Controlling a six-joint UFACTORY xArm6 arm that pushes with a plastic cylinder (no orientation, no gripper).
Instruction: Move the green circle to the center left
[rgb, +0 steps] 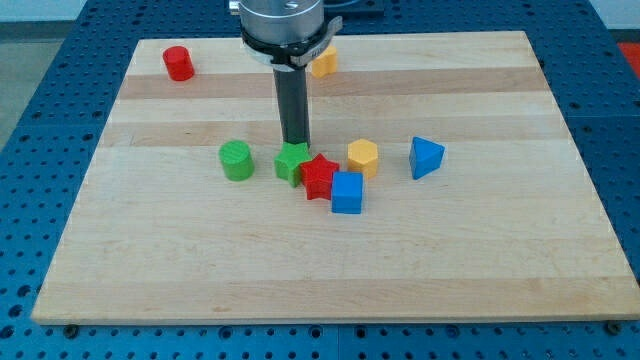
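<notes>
The green circle (237, 160) is a short green cylinder left of the board's middle. My tip (296, 147) comes down from the view's top and ends just behind the green star (292, 163), touching or nearly touching its top edge. The tip is about sixty pixels to the right of the green circle and apart from it. The green star sits between the green circle and a red star (319, 177).
A blue cube (347, 193) touches the red star's lower right. A yellow hexagon (363, 158) and a blue triangular block (425, 157) lie further right. A red cylinder (179, 63) is at top left. A yellow block (324, 62) sits behind the rod. The wooden board (150, 260) fills most of the view.
</notes>
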